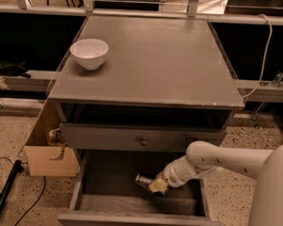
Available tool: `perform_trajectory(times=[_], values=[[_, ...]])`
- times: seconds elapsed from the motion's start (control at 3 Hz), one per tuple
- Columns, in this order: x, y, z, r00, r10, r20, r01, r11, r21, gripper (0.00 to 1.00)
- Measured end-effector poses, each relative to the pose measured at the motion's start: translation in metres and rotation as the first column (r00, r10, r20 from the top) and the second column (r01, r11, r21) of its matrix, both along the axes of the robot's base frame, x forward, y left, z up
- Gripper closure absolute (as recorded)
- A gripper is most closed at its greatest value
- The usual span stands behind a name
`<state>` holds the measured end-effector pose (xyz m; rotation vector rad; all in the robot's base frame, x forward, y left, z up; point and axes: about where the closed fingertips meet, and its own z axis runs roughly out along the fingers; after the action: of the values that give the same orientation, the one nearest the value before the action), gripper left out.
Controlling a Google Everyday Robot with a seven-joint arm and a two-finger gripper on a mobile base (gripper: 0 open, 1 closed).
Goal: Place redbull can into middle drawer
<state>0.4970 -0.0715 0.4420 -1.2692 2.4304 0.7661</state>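
The middle drawer (108,181) is pulled open at the bottom of the grey cabinet, showing its bare floor and side walls. My gripper (157,185) is down inside the drawer, right of its middle, on the end of my white arm (219,160) that comes in from the right. It is shut on the redbull can (142,180), a small silver can that lies tilted on its side and sticks out to the left of the fingers, low over the drawer floor.
A white bowl (89,52) stands on the cabinet top at the back left. A shut drawer with a round knob (143,141) sits above the open one. A cardboard box (50,160) and a black cable (15,194) lie on the floor at the left.
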Motion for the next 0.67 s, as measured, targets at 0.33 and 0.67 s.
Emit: perform_trajectory(times=[0.33,0.67], values=[[0.000,-0.013,-0.009,0.9995,-0.032,0.006,0.032,0.999,-0.020,1.00],[0.006,-0.017,-0.033,0.9993,-0.037,-0.009,0.036,0.997,-0.072,1.00]])
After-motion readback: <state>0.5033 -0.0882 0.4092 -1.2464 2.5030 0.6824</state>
